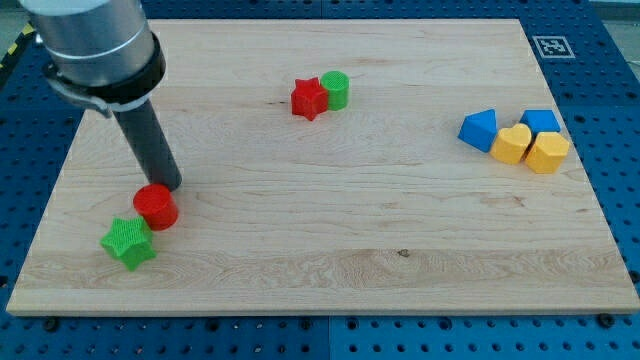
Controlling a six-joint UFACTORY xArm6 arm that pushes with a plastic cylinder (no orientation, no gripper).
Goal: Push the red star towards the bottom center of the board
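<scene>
My tip [172,187], a bare rod end effector with no jaws to spread, sits beside the red cylinder [156,206] at the tabletop [400,250] left, while the red star [309,98] lies well apart toward the view's upper right, touching the green cylinder [336,90]

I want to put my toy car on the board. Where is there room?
The wide middle and bottom of the board are bare, between the red star and the bottom edge. Crowded spots: the blue and yellow blocks at the view's right, and my tip by the red cylinder and green star.

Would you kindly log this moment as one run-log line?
my tip: touching red cylinder, view's left | red star: top centre, beside green cylinder | push: not started
</scene>
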